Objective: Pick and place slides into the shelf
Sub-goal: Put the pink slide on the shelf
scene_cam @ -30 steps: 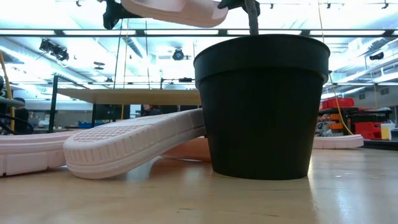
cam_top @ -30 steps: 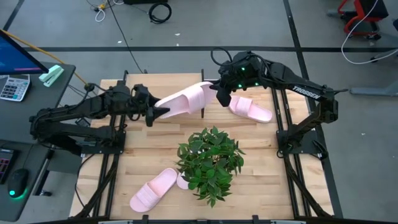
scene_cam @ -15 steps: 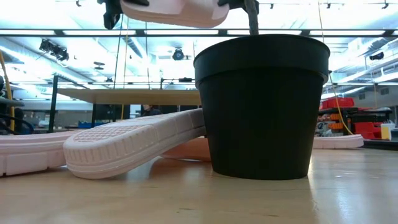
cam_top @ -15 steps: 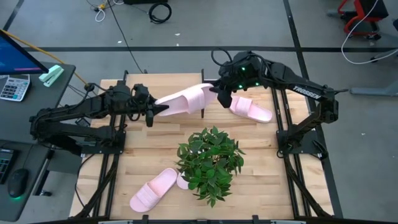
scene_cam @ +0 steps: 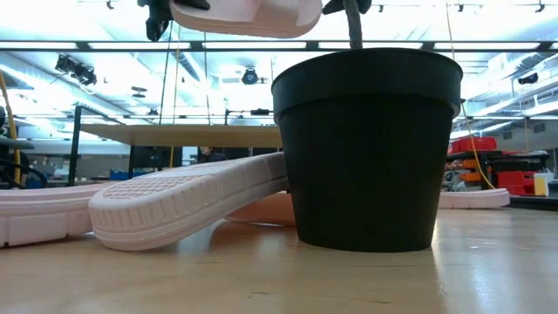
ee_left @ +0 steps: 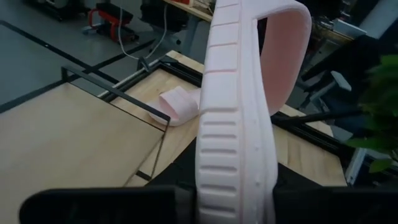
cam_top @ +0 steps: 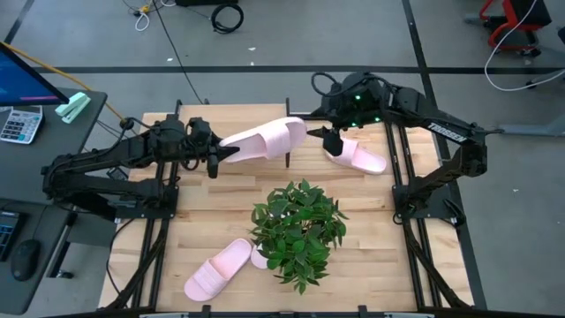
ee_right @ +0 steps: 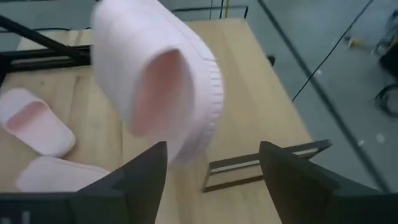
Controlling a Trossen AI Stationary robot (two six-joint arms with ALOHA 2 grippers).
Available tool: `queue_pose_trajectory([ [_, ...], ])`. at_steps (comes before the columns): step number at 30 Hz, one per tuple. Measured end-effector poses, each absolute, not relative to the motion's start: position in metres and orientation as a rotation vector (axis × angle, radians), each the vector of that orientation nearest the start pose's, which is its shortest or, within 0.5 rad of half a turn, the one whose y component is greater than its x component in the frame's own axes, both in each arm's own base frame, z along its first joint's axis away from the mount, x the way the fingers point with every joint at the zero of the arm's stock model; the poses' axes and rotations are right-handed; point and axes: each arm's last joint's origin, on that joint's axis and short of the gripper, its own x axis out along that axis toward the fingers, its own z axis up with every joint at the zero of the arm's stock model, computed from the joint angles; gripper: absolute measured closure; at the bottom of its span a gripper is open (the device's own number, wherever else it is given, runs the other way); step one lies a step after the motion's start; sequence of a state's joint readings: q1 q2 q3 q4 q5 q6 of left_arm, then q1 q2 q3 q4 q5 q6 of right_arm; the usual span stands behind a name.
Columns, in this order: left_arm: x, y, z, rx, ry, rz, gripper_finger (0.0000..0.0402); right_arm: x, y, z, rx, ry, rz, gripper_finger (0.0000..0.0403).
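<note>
A pale pink slide (cam_top: 265, 140) hangs in the air over the shelf (cam_top: 207, 119), a light-wood board on a thin black frame (ee_left: 118, 96) at the table's far side. My left gripper (cam_top: 218, 159) is shut on the slide's left end. My right gripper (cam_top: 331, 140) stands open just right of the slide's strap end (ee_right: 155, 81), apart from it. A second slide (cam_top: 357, 156) lies flat on the wood at the far right. A third slide (cam_top: 216, 269) lies near left, and another (scene_cam: 183, 201) leans on something beside the pot. My left gripper pinches the slide's end (ee_left: 235, 196) between its two fingers, which come level from the table's left. The slide sticks out from the fingers toward the right, turned on its edge, its ribbed sole (ee_left: 233, 118) facing the wrist camera, clear of shelf and table.
A green plant (cam_top: 298, 228) in a black pot (scene_cam: 366, 148) stands mid-table, near side. A desk with a calculator (cam_top: 19, 124) stands off the table's left. Bare wood lies right of the plant.
My right gripper has opened, let go of the slide's strap end and drawn back toward the table's right edge. The slide stays in the air, carried by my left gripper alone, and has hardly shifted.
</note>
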State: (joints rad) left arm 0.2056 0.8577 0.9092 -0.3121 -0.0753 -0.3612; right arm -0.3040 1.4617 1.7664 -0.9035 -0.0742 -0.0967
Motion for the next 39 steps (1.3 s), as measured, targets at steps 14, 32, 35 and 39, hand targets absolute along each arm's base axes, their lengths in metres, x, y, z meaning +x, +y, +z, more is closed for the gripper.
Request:
queue_pose_trajectory([
  [14,0.175,0.068,0.366,-0.687,-0.072,0.488,0.033,0.236,-0.057,0.473,-0.031,0.476,-0.227,0.0151],
  [32,0.23,0.027,0.334,-1.129,-0.526,0.986,0.033,0.222,-0.057,0.467,-0.051,0.599,-0.339,0.0153],
  [35,0.245,0.017,0.319,-1.186,-0.55,1.002,0.033,0.217,-0.056,0.466,-0.063,0.623,-0.333,0.0156],
  [39,0.265,0.008,0.297,-1.244,-0.593,1.037,0.033,0.208,-0.054,0.468,-0.094,0.641,-0.322,0.0161],
])
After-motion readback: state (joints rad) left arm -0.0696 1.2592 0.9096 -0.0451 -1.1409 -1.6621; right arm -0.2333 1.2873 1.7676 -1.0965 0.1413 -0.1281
